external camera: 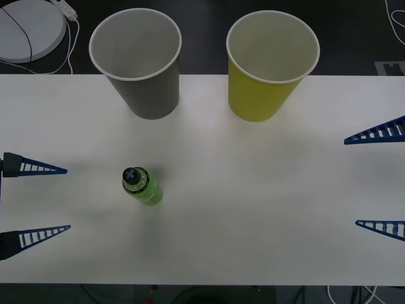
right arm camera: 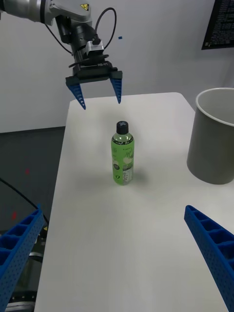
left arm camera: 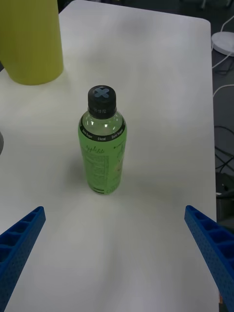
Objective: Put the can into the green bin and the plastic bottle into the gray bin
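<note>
The plastic bottle stands upright on the white table, left of centre, bright green with a dark cap. It also appears in the right wrist view and the left wrist view. At the back stand the gray bin and, to its right, the green bin. My left gripper hangs open just left of the bottle, apart from it. Near the table's right edge my right gripper is open and holds nothing. The can is out of view.
A white round device with a cable lies on the dark floor behind the table's back left corner. The table is bare between the bottle and the right gripper. Cables trail at the right edge.
</note>
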Motion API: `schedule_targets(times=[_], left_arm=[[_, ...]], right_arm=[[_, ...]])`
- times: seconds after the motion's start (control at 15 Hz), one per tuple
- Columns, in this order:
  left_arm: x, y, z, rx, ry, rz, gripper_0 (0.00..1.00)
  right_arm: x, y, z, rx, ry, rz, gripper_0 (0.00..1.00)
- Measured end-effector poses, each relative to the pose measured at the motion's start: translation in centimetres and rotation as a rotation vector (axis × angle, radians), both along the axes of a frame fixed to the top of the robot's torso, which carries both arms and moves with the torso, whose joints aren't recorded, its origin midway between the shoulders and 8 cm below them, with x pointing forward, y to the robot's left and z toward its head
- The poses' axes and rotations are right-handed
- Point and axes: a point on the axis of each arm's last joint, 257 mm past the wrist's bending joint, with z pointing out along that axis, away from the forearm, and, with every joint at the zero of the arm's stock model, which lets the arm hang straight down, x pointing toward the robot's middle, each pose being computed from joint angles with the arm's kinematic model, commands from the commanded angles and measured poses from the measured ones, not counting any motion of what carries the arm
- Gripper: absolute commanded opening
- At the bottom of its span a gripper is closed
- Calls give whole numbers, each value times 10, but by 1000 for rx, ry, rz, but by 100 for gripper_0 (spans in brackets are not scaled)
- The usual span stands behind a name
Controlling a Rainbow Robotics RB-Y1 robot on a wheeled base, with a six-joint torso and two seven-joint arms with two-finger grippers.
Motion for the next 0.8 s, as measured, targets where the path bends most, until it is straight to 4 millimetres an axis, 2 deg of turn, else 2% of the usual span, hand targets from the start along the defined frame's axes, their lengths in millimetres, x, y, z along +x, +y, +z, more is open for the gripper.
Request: schedule_targets(times=[0.27, 0.8], left_arm=[[4, -14, -9, -71, -15, 31, 100], [17, -25, -39, -110, -17, 117, 100]], right_arm=[[0, 0, 0, 0, 0, 0, 100], [0, 0, 0, 0, 0, 0, 100]])
